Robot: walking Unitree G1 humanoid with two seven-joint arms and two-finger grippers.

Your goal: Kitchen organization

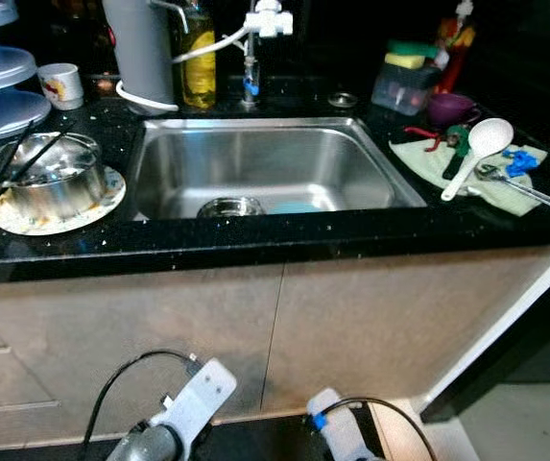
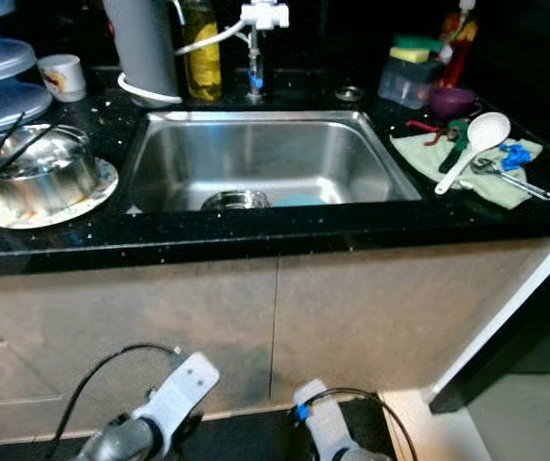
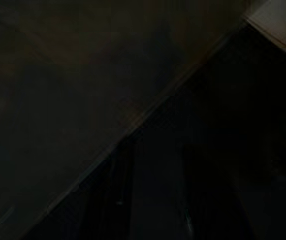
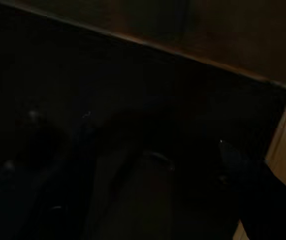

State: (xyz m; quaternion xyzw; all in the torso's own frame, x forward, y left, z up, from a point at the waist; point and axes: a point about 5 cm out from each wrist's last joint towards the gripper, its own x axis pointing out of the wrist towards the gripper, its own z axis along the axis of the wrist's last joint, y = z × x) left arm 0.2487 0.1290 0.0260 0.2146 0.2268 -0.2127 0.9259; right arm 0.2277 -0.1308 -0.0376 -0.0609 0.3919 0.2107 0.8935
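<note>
Both arms hang low before cabinet; I cannot tell claw state. Steel pot [image 1: 56, 178] with black chopsticks [image 1: 11, 158] sits on stained plate [image 1: 107, 197], left of steel sink [image 1: 255, 158]. Risk: careless lift tips chopsticks, slides plate.

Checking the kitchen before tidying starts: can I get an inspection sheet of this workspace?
Surface: black counter, steel sink set in it.
Job's things: steel bowl with chopsticks on a plate; white spoon and utensils on a cloth.
Clutter: oil bottle, mug, sponges.
End effectors: both arms hang idle below the counter; fingers not visible.
Cables: black, looping at both wrists.
Surroundings: beige cabinets.
</note>
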